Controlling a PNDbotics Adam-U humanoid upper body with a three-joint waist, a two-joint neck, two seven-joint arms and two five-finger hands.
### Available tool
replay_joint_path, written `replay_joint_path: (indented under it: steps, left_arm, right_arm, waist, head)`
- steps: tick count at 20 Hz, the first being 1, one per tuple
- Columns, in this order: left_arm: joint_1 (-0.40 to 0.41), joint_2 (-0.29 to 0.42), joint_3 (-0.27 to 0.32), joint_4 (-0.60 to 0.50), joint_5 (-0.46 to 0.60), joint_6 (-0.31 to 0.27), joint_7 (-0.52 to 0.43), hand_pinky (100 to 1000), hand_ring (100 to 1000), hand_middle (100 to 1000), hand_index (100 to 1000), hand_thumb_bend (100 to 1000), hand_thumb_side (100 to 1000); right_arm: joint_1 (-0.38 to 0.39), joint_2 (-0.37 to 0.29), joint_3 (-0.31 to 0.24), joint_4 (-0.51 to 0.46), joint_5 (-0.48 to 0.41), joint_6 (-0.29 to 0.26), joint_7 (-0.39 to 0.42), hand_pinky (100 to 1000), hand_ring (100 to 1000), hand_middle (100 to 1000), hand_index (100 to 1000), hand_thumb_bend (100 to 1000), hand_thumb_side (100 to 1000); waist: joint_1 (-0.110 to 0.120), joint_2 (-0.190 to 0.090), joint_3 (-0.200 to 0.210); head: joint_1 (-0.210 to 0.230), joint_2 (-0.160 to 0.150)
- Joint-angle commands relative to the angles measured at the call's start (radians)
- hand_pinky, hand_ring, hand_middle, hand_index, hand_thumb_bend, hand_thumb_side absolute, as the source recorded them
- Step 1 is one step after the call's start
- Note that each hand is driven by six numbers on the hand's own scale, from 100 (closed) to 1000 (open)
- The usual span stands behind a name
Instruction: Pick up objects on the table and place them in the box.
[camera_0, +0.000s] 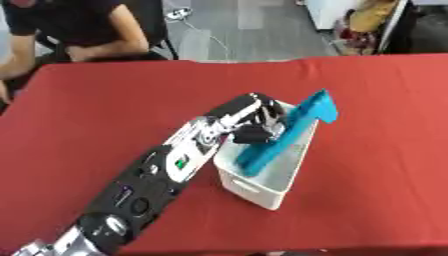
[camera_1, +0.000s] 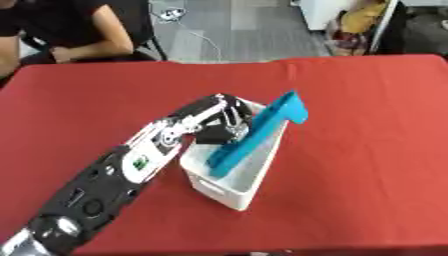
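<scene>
- The bench (camera_0: 105, 100) wears a red cloth across the whole scene.
- The left arm (camera_0: 149, 185) reaches from the near left corner toward the middle.
- The white box (camera_0: 262, 187) sits mid-bench.
- A blue object (camera_0: 289, 132) stands tilted in the box, its far end jutting over the rim.
- The left hand (camera_0: 258, 122) is over the box's far left, touching the blue object; I cannot tell whether its fingers grip it.

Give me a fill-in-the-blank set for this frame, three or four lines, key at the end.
1. The tablecloth is ____ in colour.
2. The long blue object leans inside the white ____, its top end sticking out past the rim.
3. The arm reaching over the white box comes in from the view's ____ side.
4. The left hand is at the box's ____ long side.

Missing words: red; box; left; left
</scene>
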Motion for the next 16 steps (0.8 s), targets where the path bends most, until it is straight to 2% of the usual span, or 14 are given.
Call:
replay_joint_path:
  steps: [1,6,16]
  left_arm:
    - [-0.015,0.001,0.013,-0.023,-0.009,-0.003,0.000,651,625,704,815,204,738]
    - [-0.015,0.002,0.017,-0.026,-0.019,-0.003,-0.005,667,636,710,822,275,777]
    - [-0.012,0.004,0.036,-0.045,-0.039,0.007,0.011,687,660,720,835,310,786]
  right_arm:
    - [-0.016,-0.017,-0.003,-0.015,-0.001,-0.001,0.001,790,888,883,944,100,980]
    - [-0.016,-0.017,-0.003,-0.015,-0.001,0.000,0.000,790,888,883,944,100,980]
    - [-0.015,-0.016,-0.003,-0.015,0.000,0.000,0.001,789,888,883,944,100,979]
  waist:
    - [-0.004,-0.008,0.002]
    - [-0.004,-0.009,0.002]
    - [-0.003,-0.010,0.003]
  head:
    - [0.007,-0.001]
    - [0.007,-0.001]
    - [0.008,-0.001]
